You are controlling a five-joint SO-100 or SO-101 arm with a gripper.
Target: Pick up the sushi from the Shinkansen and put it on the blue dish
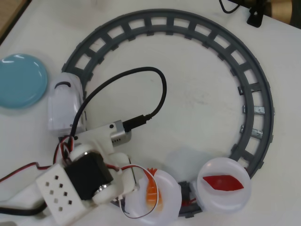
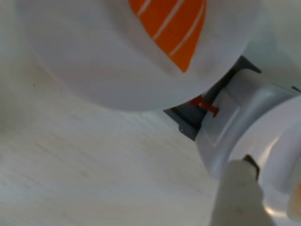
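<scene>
The blue dish [image 1: 21,80] lies at the far left of the overhead view. The white Shinkansen nose [image 1: 63,106] sits on the grey track beside it. My arm covers the car behind the nose. My gripper [image 1: 140,187] is over the left edge of a white plate [image 1: 170,188] that carries the orange sushi [image 1: 151,190], half hidden by the fingers. In the wrist view one finger [image 2: 237,188] lies over a plate [image 2: 282,141]. A pale orange blur [image 2: 295,202] at the right edge may be the sushi. The second finger is out of view.
A flat orange white-striped piece [image 2: 171,28] lies on another plate [image 2: 94,56] at the top of the wrist view. A dark red piece [image 1: 223,182] sits on the last plate [image 1: 221,198]. The grey track ring [image 1: 188,21] circles the table. A black cable [image 1: 160,89] loops over its middle.
</scene>
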